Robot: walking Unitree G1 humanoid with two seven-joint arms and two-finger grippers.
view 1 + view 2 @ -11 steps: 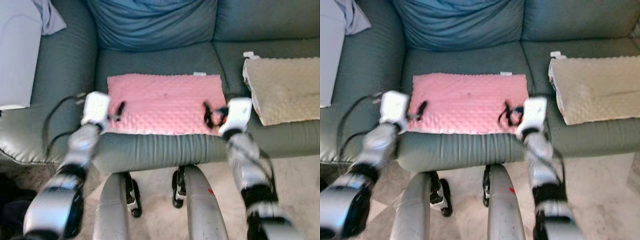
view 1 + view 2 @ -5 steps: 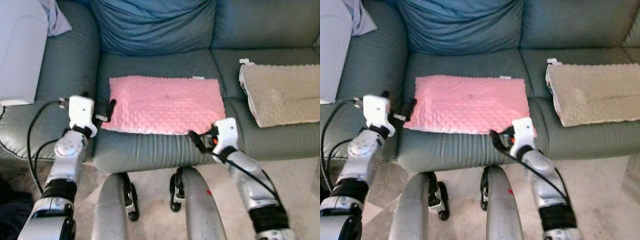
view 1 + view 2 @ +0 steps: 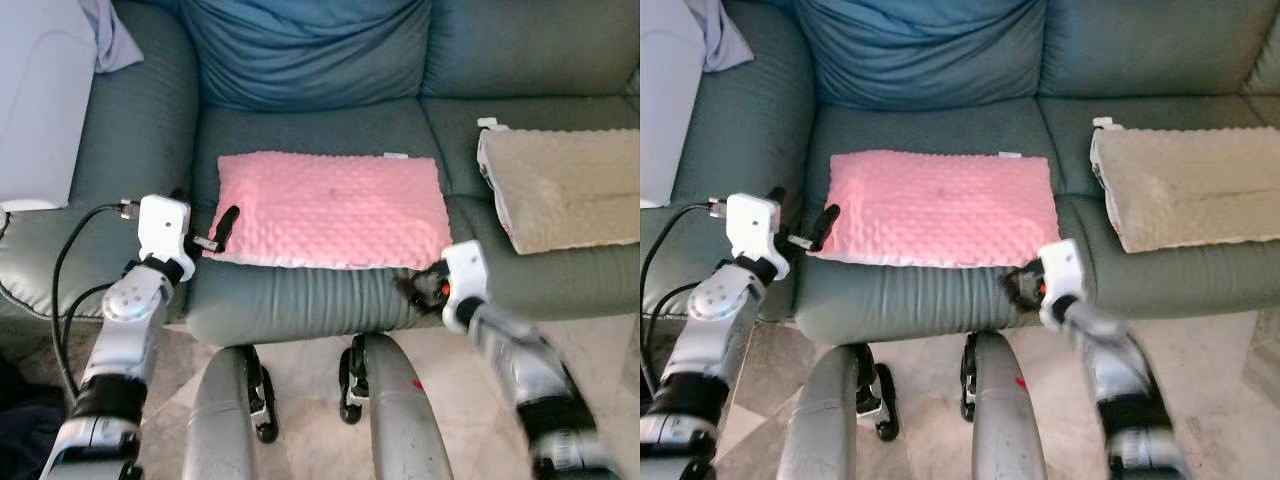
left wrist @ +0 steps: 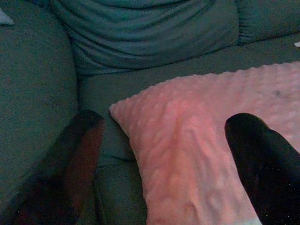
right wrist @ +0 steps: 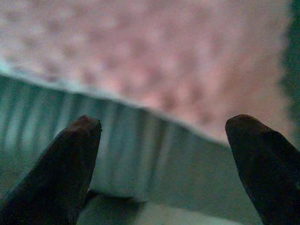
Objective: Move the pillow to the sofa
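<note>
Pillow [image 3: 332, 208], pink and dimpled, lies flat on the left end seat cushion of the grey-green sofa [image 3: 310, 120], its front edge just short of the cushion's ribbed front.

At the pillow's 9 o'clock corner the left gripper [image 3: 203, 222] reaches in from the robot's left, forearm rising from about 7 o'clock of the head view with a black cable looping beside it. Its two black fingers are spread wide: one finger [image 4: 265, 164] lies over the top of the pillow's corner, the other sits in the gap between the pillow's edge and the sofa arm (in the wrist view that one is dim and reddish). Nothing is pinched between them.

The right gripper [image 3: 420, 287] is lower, at about 5 o'clock from the pillow, in front of the cushion's ribbed face and apart from the pillow; its forearm is blurred. In its wrist view the fingertips [image 5: 70, 159] stand well apart, empty, with the pillow's edge and the ribbed cushion beyond them.

On the seat at 3 o'clock lies a beige pillow [image 3: 565, 185]; a blue cushion [image 3: 310, 45] leans against the backrest at 12 o'clock.
</note>
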